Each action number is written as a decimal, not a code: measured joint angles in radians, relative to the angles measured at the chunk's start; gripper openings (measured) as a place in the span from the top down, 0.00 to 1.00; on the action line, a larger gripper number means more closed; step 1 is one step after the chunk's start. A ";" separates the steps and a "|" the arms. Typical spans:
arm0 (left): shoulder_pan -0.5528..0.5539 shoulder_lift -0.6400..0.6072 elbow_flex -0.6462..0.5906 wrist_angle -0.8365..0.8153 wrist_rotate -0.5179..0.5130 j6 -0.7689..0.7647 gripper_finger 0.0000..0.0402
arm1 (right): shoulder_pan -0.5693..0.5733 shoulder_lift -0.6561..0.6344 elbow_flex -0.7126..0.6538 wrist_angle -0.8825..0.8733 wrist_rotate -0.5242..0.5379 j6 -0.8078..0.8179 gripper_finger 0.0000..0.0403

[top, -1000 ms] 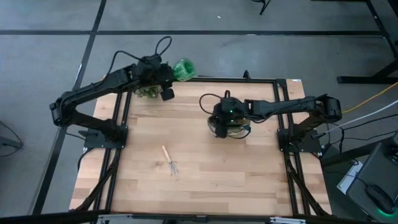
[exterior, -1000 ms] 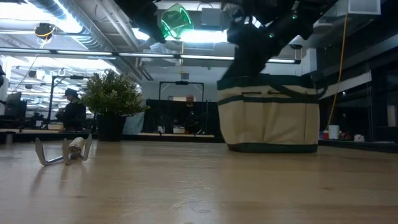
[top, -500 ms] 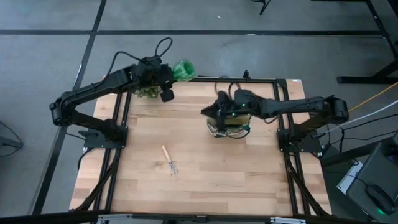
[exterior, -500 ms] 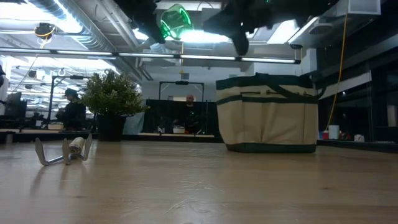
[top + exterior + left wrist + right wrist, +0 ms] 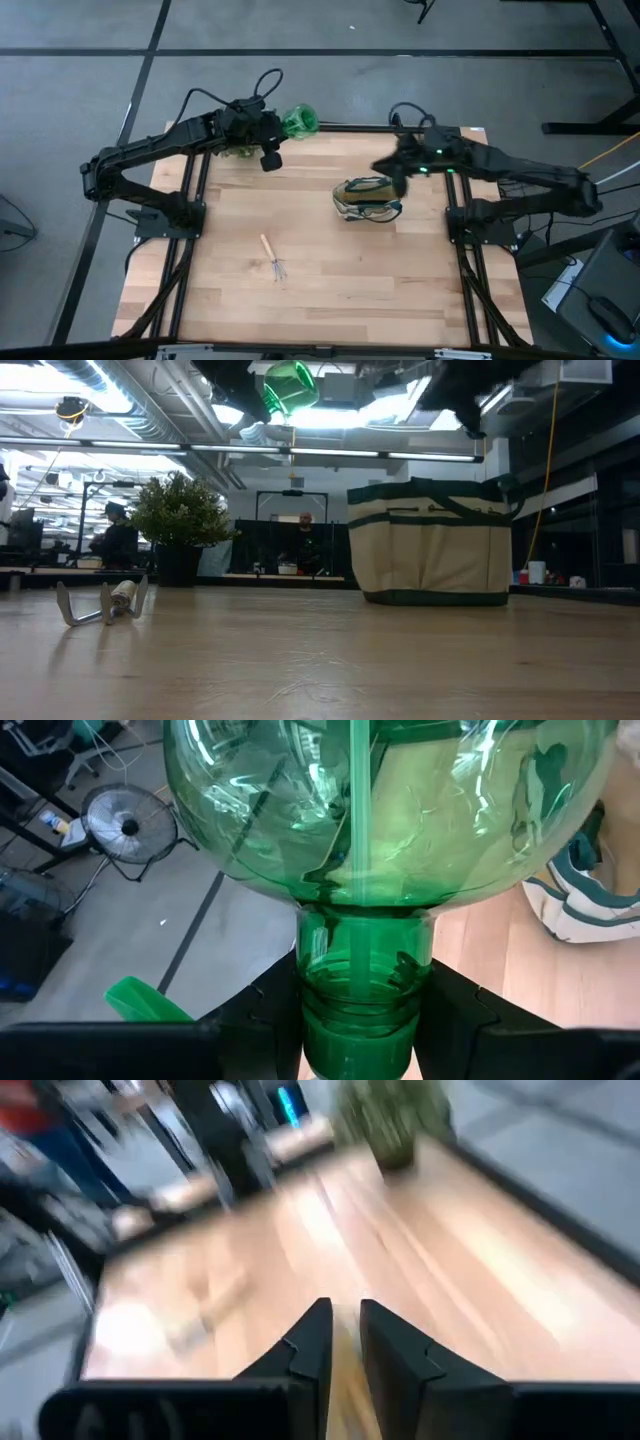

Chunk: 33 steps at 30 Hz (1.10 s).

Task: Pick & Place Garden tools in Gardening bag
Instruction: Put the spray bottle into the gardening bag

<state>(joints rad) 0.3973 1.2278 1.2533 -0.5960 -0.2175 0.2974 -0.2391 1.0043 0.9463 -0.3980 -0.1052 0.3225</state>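
Above the table's far edge: left pincer (image 5: 283, 127) clamps green plastic tool (image 5: 298, 121) by its neck; right pincer (image 5: 388, 166) narrow, empty. Risk: the smooth neck slipping short of the bag (image 5: 366, 197).

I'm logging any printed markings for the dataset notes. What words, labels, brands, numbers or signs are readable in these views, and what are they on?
None can be read.
Gardening bag: plain beige fabric with green trim, no lettering visible.
Green plastic tool in the left gripper: no marking visible.
Mini rake: too small to show any marking.
Background room in the low view: no sign or screen is legible.
Right wrist view: too blurred to read anything.
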 joint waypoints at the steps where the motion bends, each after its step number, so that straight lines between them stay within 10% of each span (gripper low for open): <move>1: -0.001 0.000 0.000 0.000 0.000 0.000 0.67 | -0.010 -0.036 0.000 -0.090 0.000 0.000 0.85; 13: -0.004 0.000 0.000 0.001 0.004 0.001 0.67 | -0.020 -0.139 -0.001 -0.796 0.037 -0.202 0.85; 33: -0.004 0.000 0.000 0.001 0.006 0.003 0.67 | -0.022 0.241 -0.146 -0.427 0.129 -0.540 0.85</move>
<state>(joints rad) 0.3931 1.2282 1.2537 -0.5951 -0.2114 0.3003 -0.2612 1.2451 0.8001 -0.8254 0.0236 -0.2174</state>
